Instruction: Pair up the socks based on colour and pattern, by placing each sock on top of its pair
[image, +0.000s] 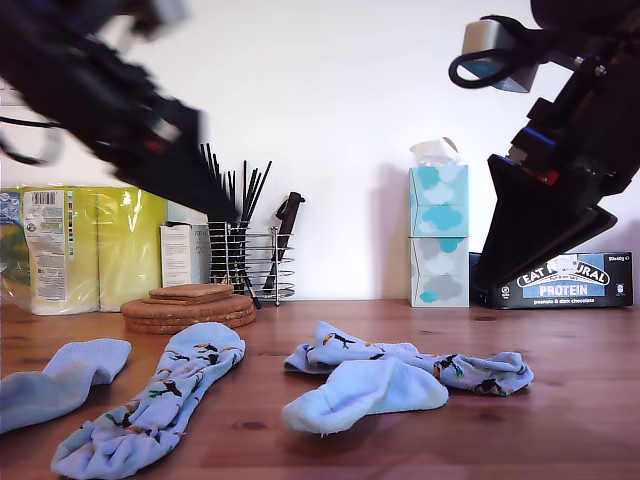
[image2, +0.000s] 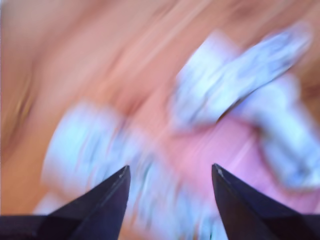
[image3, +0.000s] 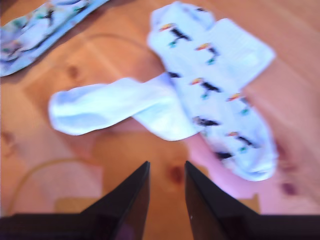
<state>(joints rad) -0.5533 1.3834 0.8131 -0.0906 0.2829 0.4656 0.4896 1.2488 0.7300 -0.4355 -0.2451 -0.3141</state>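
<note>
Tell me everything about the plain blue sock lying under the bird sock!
The plain pale blue sock is soft knit fabric with no pattern. It lies limp and slightly bent on the wooden table, its middle beneath the toucan sock draped across it. No gripper touches it.

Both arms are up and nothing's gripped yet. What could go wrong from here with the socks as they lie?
A toucan sock lies across a plain sock near the exterior view's right; a grab there might lift both. Their partners, the other plain sock and other toucan sock, lie apart toward that view's left, so each carry is a long one and could drag. My first gripper shows heavy blur, so aiming by its view now seems unreliable.
</note>
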